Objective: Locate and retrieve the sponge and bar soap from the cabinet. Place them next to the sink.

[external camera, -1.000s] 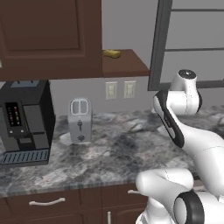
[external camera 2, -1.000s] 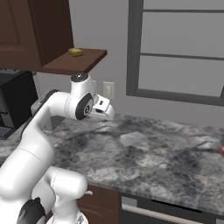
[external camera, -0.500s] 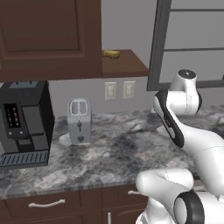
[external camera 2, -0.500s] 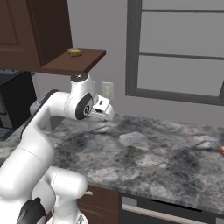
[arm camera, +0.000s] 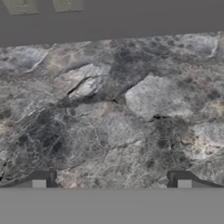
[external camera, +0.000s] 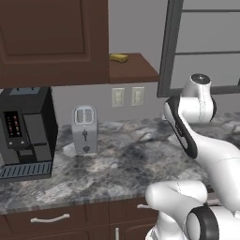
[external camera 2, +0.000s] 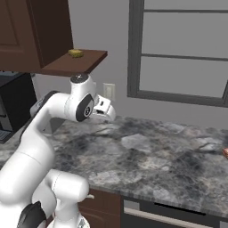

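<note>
The yellow sponge [external camera: 119,58] lies on the open shelf board of the dark reddish-brown cabinet [external camera: 51,37], and shows again as the sponge [external camera 2: 75,53] on the board beside the cabinet [external camera 2: 26,31]. My gripper [arm camera: 113,181] is open, with nothing between its fingertips [arm camera: 43,179], and looks down on the mottled stone counter [arm camera: 113,113]. The hand [external camera 2: 104,108] hangs above the counter, well below and right of the shelf. A reddish sliver [external camera 2: 225,152] lies at the counter's right edge, too cut off to name. The sink is out of view.
A black coffee machine [external camera: 23,131] and a silver toaster [external camera: 84,129] stand on the counter [external camera: 117,164] at the left. Two wall outlets [external camera: 125,96] sit under the shelf. A dark-framed window [external camera: 206,42] fills the right wall. Drawers with silver handles [external camera: 49,218] run below.
</note>
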